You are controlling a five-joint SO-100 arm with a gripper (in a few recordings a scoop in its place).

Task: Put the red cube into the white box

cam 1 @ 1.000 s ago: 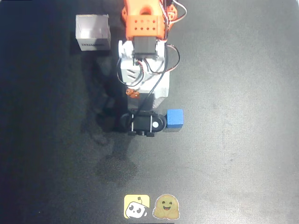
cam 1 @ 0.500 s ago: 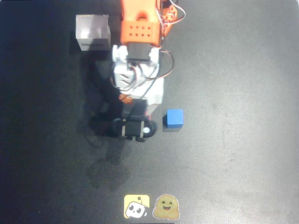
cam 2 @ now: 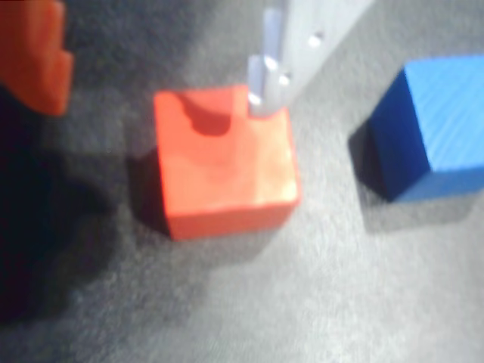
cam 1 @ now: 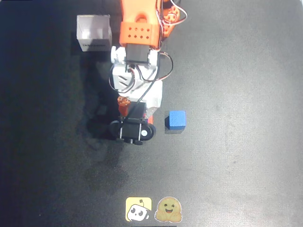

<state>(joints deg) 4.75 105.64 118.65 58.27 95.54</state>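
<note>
- The red cube (cam 2: 225, 160) rests on the dark table (cam 1: 236, 165), near the table's middle. In the wrist view it lies between an orange finger (cam 2: 34, 53) at the upper left and a pale translucent finger (cam 2: 272, 72) whose tip meets the cube's upper right edge.
- The cube appears flat on the table, with a shadow along its left and lower sides. It is judged not lifted.
- The gripper (cam 2: 151, 64) hangs over the cube with its jaws spread wider than the cube. The orange finger stands clear of the cube's left face. The pale finger is at, or just touching, the cube's top right corner. Nothing is held.
- The blue cube (cam 1: 177, 119) sits just to the right of the red cube in the wrist view, with a gap of bare table between them. In the overhead view it lies just right of the arm's black wrist section (cam 1: 132, 131), which covers the red cube's position.
- The white box (cam 1: 94, 33) stands near the table's far left corner in the overhead view, beside the orange arm base (cam 1: 139, 28) and well apart from both cubes. Its inside looks empty.
- Two stickers (cam 1: 154, 209) lie at the table's near edge.
- Progress, as judged: the approach is still under way. The grasp, the lift, the carry to the box and the release are all left.
</note>
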